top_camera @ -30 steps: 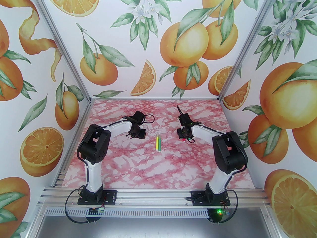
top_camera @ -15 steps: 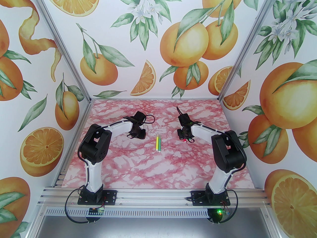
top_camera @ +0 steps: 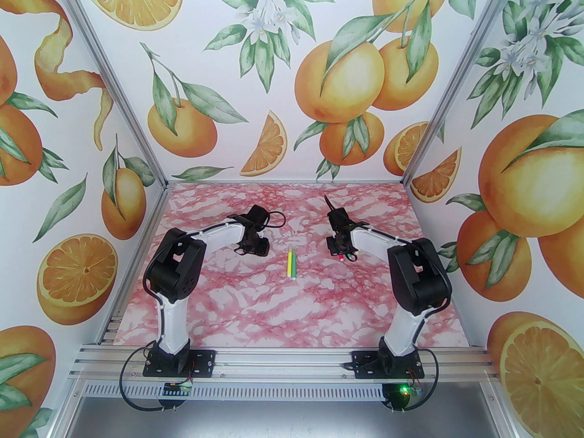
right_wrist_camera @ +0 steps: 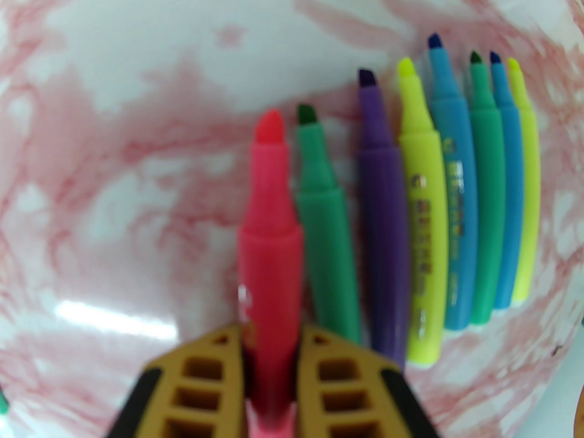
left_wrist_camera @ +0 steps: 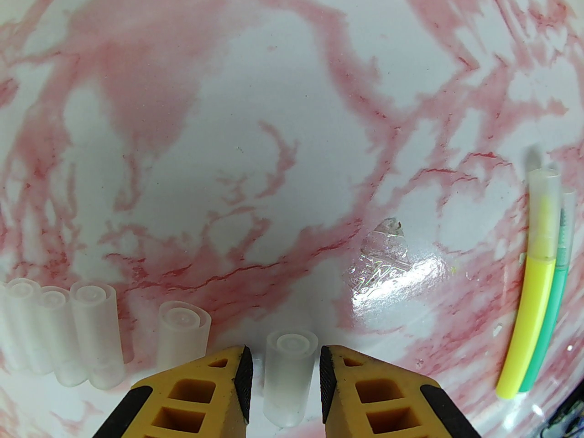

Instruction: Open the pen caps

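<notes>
**Pen caps point(left_wrist_camera: 91, 331) lie loose under the left gripper point(left_wrist_camera: 285, 358)**

The left gripper's fingers stand apart, with one cap point(left_wrist_camera: 289, 381) lying between them and a gap on each side. The other caps sit in a row towards the table's point(top_camera: 292, 317) left edge. Mid-table, a yellow pen point(left_wrist_camera: 531, 317) and a green pen point(left_wrist_camera: 550, 308) lie side by side, capped. The right gripper point(right_wrist_camera: 271, 336) is clamped on an uncapped pink pen point(right_wrist_camera: 269, 226), beside seven bare-tipped pens point(right_wrist_camera: 419, 226).

Frosted pen caps point(left_wrist_camera: 182, 336) lie loose; the pink pen point(right_wrist_camera: 269, 226) and seven neighbours point(right_wrist_camera: 383, 226) are uncapped; two capped pens point(left_wrist_camera: 534, 290) lie touching.
</notes>
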